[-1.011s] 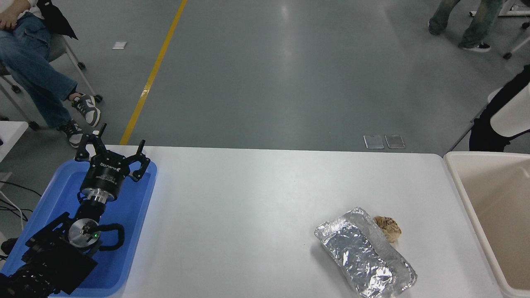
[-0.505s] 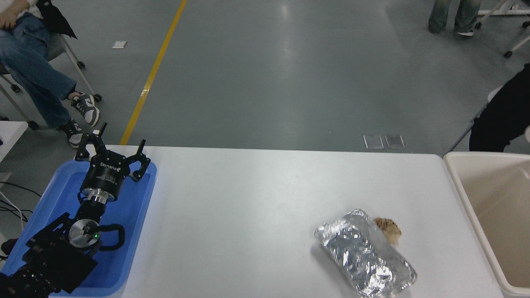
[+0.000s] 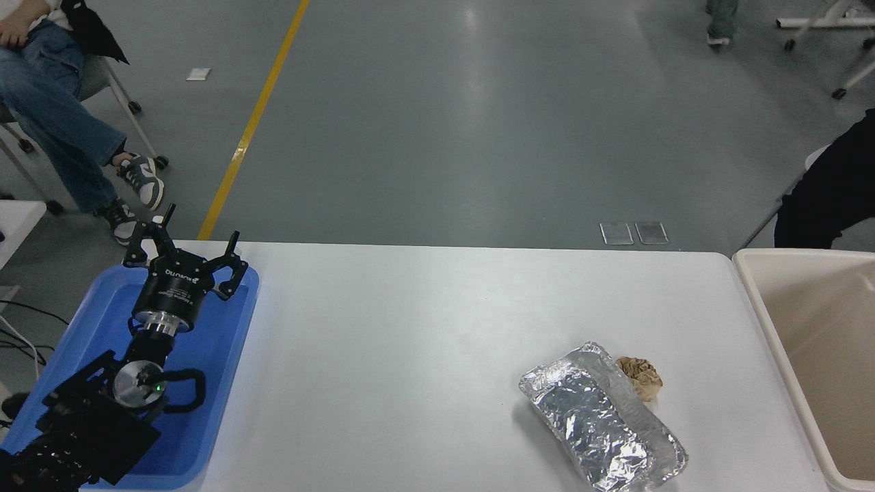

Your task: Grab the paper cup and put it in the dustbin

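The paper cup is out of view. The dustbin [image 3: 755,287], a large cream bin with a thick rim, stands at the table's right end, and the part of its inside that shows holds nothing. My left gripper [image 3: 186,247] is parked over the blue tray [image 3: 236,328] at the lower left, its fingers spread open with nothing between them. My right arm does not show.
A crumpled foil packet [image 3: 601,427] lies at the front right of the white table [image 3: 410,342], with a brown paper ball [image 3: 640,378] touching its far side. A dark shape [image 3: 824,198] stands behind the dustbin. A seated person [image 3: 48,102] is at the top left.
The white patch on the dark shape behind the dustbin is gone. The person walking at the top right has moved almost out of view. My left arm has not moved.
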### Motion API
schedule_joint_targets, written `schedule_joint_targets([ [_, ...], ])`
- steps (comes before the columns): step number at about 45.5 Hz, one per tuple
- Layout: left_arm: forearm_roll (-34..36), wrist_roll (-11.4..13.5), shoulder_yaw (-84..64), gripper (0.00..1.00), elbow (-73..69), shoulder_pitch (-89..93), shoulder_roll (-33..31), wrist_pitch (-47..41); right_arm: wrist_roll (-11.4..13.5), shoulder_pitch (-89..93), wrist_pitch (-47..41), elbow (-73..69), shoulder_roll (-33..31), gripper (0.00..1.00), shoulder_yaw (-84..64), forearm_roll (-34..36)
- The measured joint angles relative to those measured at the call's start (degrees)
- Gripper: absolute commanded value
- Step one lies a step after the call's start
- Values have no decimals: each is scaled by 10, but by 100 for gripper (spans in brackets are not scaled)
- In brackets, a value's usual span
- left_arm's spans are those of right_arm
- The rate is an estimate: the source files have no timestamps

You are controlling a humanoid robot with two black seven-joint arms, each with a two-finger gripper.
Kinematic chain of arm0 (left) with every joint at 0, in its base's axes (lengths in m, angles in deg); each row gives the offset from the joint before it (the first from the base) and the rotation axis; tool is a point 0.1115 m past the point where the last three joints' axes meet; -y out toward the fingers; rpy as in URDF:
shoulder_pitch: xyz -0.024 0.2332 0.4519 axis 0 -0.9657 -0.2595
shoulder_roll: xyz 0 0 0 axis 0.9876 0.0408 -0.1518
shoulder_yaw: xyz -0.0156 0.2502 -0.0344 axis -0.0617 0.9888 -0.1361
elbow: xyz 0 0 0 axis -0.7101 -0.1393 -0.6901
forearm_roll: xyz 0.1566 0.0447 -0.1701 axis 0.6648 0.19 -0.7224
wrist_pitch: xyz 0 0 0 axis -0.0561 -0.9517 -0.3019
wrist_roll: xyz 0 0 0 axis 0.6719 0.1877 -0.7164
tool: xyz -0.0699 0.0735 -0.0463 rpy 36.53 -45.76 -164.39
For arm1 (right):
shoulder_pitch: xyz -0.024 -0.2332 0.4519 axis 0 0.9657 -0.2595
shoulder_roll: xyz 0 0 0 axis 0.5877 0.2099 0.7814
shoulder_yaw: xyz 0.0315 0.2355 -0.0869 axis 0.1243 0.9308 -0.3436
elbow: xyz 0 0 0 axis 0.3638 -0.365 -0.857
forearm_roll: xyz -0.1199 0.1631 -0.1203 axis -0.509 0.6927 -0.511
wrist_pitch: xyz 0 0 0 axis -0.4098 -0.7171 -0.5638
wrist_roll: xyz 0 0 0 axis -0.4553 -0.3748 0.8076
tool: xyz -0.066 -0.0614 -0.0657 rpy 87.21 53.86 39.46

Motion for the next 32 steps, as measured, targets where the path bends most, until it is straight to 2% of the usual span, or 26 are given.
schedule_joint_targets([
  [11,0,0,0,100,0,0,0,0,30,42,34,3,30,2,42,3],
  [13,0,0,0,100,0,0,0,0,33,46,38,3,33,28,47,4],
  [16,0,0,0,100,0,0,0,0,35,49,42,3,36,85,54,5],
  [17,0,0,0,100,0,0,0,0,36,50,43,3,36,100,57,6],
  [32,0,0,0,100,0,0,0,0,42,45,45,-5,39,100,94,10],
])
